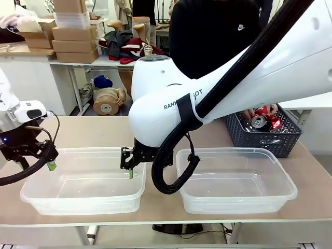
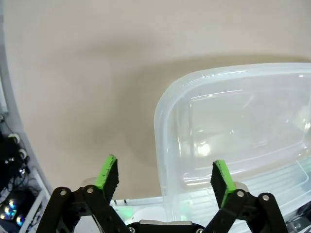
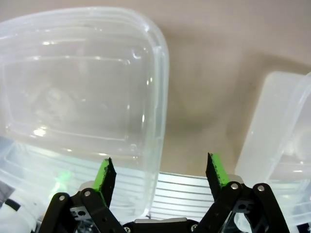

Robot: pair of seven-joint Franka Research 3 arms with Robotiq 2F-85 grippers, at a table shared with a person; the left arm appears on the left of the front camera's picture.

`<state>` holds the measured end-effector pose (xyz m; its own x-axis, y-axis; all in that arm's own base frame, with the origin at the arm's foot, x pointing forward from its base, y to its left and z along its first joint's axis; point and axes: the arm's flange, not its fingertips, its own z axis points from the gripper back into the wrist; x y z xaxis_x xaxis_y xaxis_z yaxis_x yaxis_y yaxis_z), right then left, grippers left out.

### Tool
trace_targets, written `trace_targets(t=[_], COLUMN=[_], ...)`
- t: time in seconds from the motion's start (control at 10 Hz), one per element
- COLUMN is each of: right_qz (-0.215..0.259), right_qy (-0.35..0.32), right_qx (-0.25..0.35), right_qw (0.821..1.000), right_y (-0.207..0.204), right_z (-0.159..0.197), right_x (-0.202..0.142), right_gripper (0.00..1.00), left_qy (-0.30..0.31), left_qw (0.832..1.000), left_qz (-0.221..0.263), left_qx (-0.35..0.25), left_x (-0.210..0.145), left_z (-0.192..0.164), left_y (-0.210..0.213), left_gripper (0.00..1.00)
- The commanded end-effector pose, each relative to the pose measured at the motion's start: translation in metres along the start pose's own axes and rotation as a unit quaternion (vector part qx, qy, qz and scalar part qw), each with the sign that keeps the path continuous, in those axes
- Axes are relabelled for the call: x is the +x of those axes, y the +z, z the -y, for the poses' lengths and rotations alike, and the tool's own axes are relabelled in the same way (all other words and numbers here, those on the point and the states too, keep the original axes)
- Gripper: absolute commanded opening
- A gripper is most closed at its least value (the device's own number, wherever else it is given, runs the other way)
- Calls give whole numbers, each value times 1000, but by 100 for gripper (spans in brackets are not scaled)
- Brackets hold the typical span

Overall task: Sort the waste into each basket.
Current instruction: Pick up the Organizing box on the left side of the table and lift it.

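Two clear baskets stand side by side near the table's front edge, the left one and the right one; I see nothing in either. My left gripper hangs open over the left basket's outer end, nothing between its fingers. My right gripper reaches across to the left basket's inner rim, beside the right basket; its green pads stand wide apart and hold nothing. Red-and-silver cans lie in a dark lattice basket at the back right.
The dark lattice basket sits behind the right clear basket, with a person's hand in it on the cans. My right arm's white body and black cable span the middle of the table. Bare tabletop lies behind the left basket.
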<state>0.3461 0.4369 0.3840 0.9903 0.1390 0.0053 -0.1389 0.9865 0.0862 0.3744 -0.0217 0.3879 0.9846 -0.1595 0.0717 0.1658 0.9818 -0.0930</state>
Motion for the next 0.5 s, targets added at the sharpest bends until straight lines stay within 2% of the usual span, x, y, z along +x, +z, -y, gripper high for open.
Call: trace_targets(t=[0.0, 0.1, 0.2, 0.3, 0.4], right_qz=[13, 12, 15, 25, 24], right_qy=[-19, -20, -21, -29, -24], right_qx=[-32, -31, -32, -45, -45], right_qw=[999, 999, 999, 998, 998], right_y=[0, -2, -2, -2, -3], right_z=[-18, -19, -20, -23, -26], right_x=[6, 6, 6, 7, 6], right_gripper=[37, 0, 0, 0, 15], left_qy=[-13, -16, -16, -19, -19], left_qw=[1000, 1000, 1000, 1000, 1000], left_qz=[7, 2, -4, -9, -12], left_qx=[0, 2, 6, 12, 17], left_x=[-29, -29, -30, -30, -31], left_z=[1, 1, 1, 1, 3], left_y=[-17, -18, -20, -23, -24], left_gripper=[40, 0, 38, 0, 0])
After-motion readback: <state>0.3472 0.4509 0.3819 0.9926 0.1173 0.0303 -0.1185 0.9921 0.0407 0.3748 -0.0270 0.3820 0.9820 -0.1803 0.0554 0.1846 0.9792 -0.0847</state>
